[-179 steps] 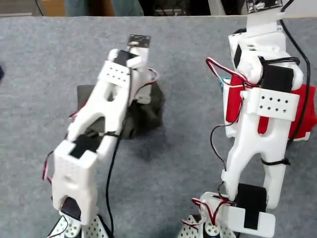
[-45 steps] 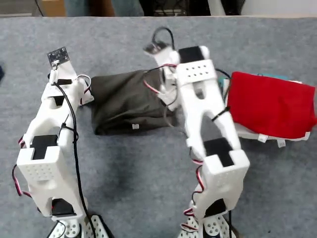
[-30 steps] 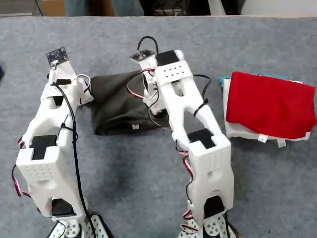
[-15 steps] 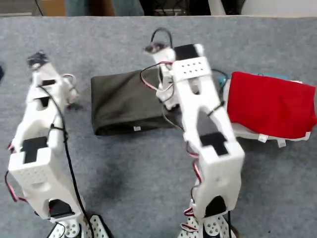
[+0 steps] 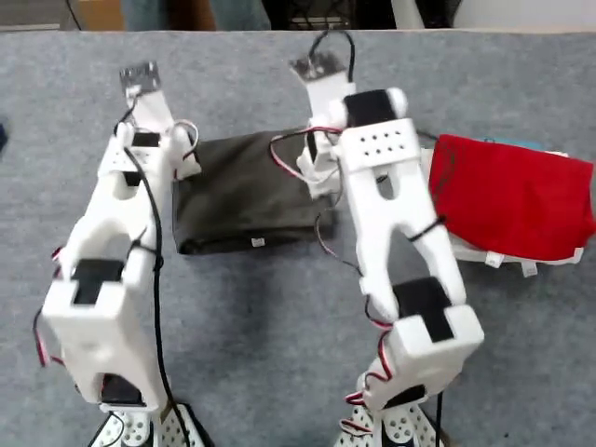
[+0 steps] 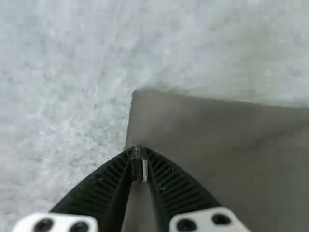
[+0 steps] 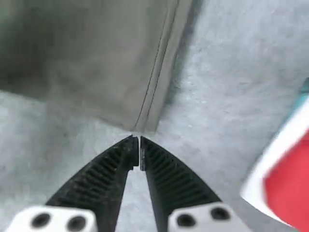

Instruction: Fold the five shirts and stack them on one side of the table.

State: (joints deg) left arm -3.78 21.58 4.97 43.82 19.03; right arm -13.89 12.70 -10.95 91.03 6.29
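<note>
A grey, felt-like fabric worktop point(image 5: 279, 372) spreads across the high view, its nap fine and even. Soft-edged shadows lie on it, and the light is diffuse. Seen close in both wrist views, the surface looks fibrous and slightly mottled. Its far edge runs straight across near the top. Beyond it is a narrow strip of room: a tan wooden box point(image 5: 98, 14) at the left, dark unclear clutter point(image 5: 298, 11) toward the middle, and a plain white surface point(image 5: 521, 11) at the right.

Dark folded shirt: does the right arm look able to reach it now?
Probably yes: the right tool sits at a corner of the dark folded shirt, jaws shut, nothing between them.
</note>
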